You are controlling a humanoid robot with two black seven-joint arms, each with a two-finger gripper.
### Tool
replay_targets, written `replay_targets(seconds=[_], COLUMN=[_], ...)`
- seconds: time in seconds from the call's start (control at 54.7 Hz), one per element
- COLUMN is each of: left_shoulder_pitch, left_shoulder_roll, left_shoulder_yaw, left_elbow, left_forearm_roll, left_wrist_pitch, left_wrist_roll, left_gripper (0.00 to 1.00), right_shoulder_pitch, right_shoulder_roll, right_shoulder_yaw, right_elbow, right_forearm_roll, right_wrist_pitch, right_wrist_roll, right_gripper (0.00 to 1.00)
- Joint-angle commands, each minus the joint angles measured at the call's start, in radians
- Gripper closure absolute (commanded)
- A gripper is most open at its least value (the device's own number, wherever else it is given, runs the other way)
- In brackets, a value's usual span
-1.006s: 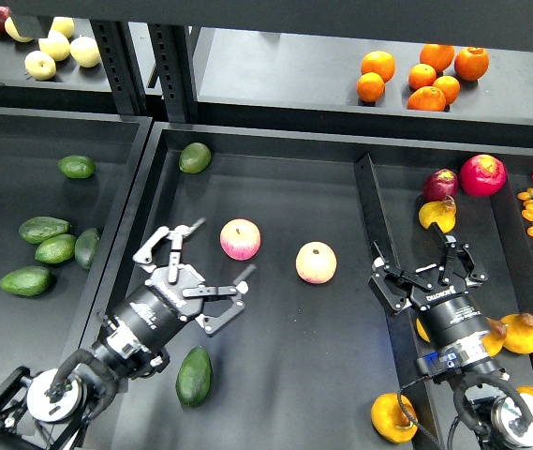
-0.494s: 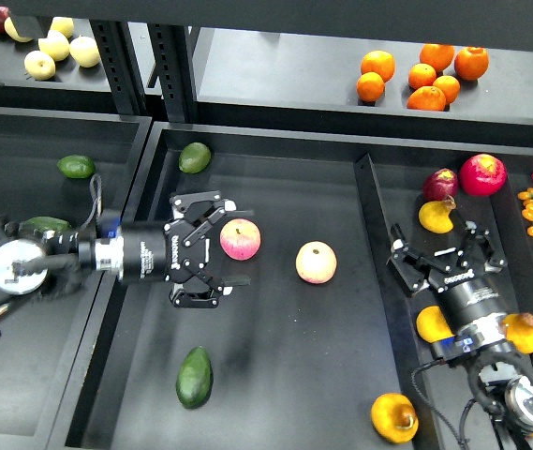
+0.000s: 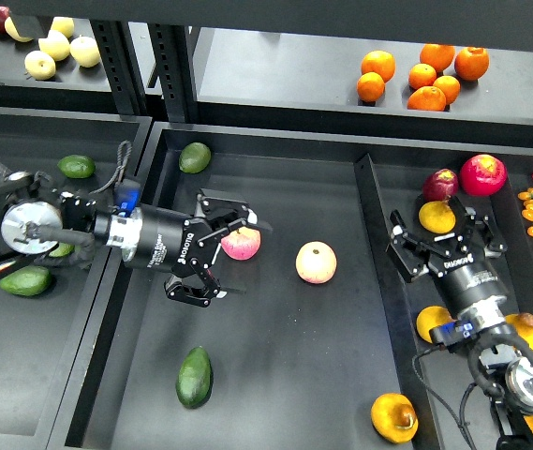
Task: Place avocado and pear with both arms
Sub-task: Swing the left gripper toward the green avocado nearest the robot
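The dark green teardrop avocado (image 3: 194, 376) lies on the floor of the middle tray (image 3: 285, 178), near its front left. The golden pear (image 3: 393, 417) with a red-brown blotch lies at the tray's front right. My left gripper (image 3: 214, 251) is open and empty. It reaches in from the left, its fingers on the near side of a pink-and-yellow apple (image 3: 241, 243), well above the avocado. My right gripper (image 3: 444, 236) is open and empty over the right bin, its fingers either side of a yellow fruit (image 3: 437, 217) and far from the pear.
A second apple (image 3: 316, 262) lies mid-tray and a rounder olive avocado (image 3: 194, 157) at its back left. A divider wall (image 3: 371, 202) separates off the right bin with yellow and red fruit (image 3: 482, 174). Green avocados (image 3: 26, 280) fill the left bin. Oranges (image 3: 422, 75) sit on the back shelf.
My left arm has swung from the front left to come in from the left; its open gripper moved up beside the pink apple. My right gripper shifted right and farther back. Avocado and pear stayed put.
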Motion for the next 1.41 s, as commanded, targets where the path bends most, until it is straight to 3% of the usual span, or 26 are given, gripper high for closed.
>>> replay_targets(seconds=[0.0, 0.274, 0.567, 0.988, 1.391], left_shoulder_pitch=[-0.073, -0.133, -0.226, -0.253, -0.2], left_shoulder_roll=[-0.044, -0.138, -0.278, -0.442, -0.515], left_shoulder_yaw=[0.119, 0.277, 0.532, 0.671, 0.72], left_elbow=[0.018, 0.049, 0.116, 0.216, 0.348], left_forearm_roll=[0.057, 0.209, 0.246, 0.269, 0.284], left_wrist_pitch=[0.0, 0.0, 0.0, 0.0, 0.0], left_wrist_roll=[0.0, 0.0, 0.0, 0.0, 0.0], left_gripper=[0.0, 0.0, 0.0, 0.01, 0.01], right_shoulder_pitch=[0.025, 0.061, 0.085, 0.084, 0.076], right_shoulder_roll=[0.0, 0.0, 0.0, 0.0, 0.0], right_shoulder_yaw=[0.001, 0.001, -0.001, -0.001, -0.002], right_elbow=[-0.003, -0.021, -0.041, -0.041, -0.041], right_forearm_roll=[-0.014, -0.014, -0.014, -0.01, -0.01], right_wrist_pitch=[-0.017, -0.023, -0.023, -0.02, -0.019], right_wrist_roll=[0.0, 0.0, -0.001, -0.004, -0.006], right_gripper=[0.0, 0.0, 0.0, 0.0, 0.0])
